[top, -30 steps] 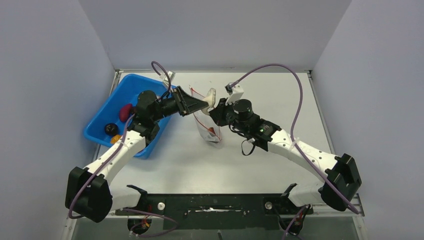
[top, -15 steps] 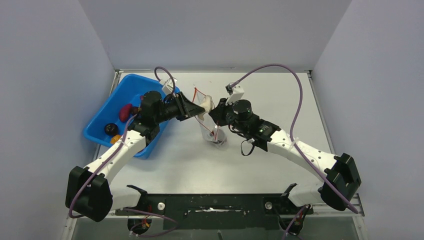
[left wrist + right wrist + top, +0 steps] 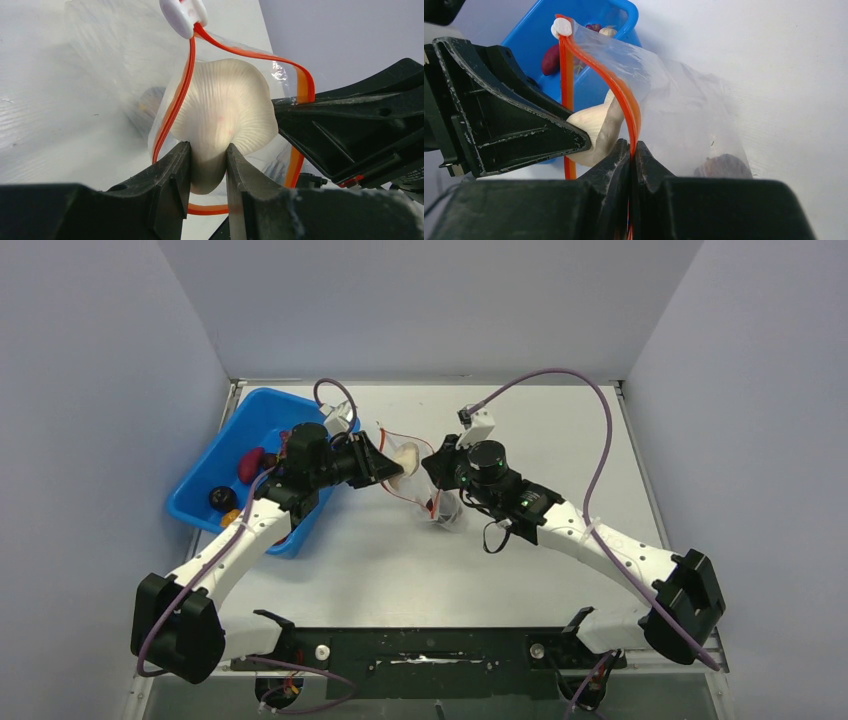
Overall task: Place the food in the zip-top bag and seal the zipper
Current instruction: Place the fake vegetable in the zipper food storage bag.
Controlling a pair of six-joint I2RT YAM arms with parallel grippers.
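Note:
My left gripper (image 3: 207, 150) is shut on the stem of a white toy mushroom (image 3: 225, 110), a piece of the food. In the top view the left gripper (image 3: 390, 468) holds the mushroom (image 3: 407, 455) at the mouth of the clear zip-top bag (image 3: 443, 508). The red zipper (image 3: 187, 75) loops around the cap, with its white slider (image 3: 182, 15) above. My right gripper (image 3: 631, 146) is shut on the zipper's (image 3: 621, 90) near strip and holds the bag (image 3: 684, 115) up. A dark food piece (image 3: 724, 167) lies in the bag's bottom.
The blue bin (image 3: 185, 508) stands at the left behind my left arm, with a dark red piece (image 3: 250, 462), a black one (image 3: 220, 498) and an orange one (image 3: 232, 515) in it. The two grippers nearly touch at the bag.
My left gripper has carried the mushroom down and to the left, from above the bag into its mouth. The bag's mouth now gapes wider to the left. My right gripper keeps its hold.

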